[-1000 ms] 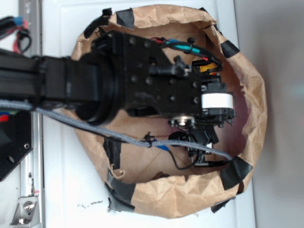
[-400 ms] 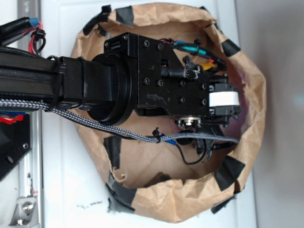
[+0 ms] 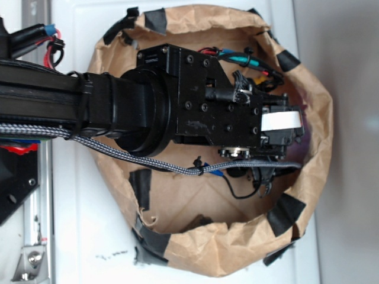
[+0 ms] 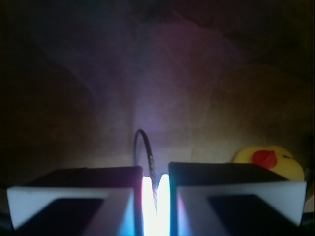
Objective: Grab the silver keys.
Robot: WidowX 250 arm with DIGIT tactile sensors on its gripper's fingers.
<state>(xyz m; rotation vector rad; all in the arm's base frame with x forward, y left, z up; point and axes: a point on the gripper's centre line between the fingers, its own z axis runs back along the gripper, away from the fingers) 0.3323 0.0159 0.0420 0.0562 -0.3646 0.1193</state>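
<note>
The arm [image 3: 148,112] fills most of the paper bowl [image 3: 237,245] and has pushed further toward the bowl's right rim over the last second. That may mean it is carrying its catch, though I can't be sure. In the wrist view the gripper [image 4: 155,189] is nearly closed, only a bright slit left between the jaws, with a thin wire loop [image 4: 143,152], seemingly the ring of the keys, pinched there. The keys themselves are hidden below the jaws, so the grip is unproven. The duck [image 4: 268,160] peeks out at the right, partly cut off. From above, the arm covers much of the bowl.
</note>
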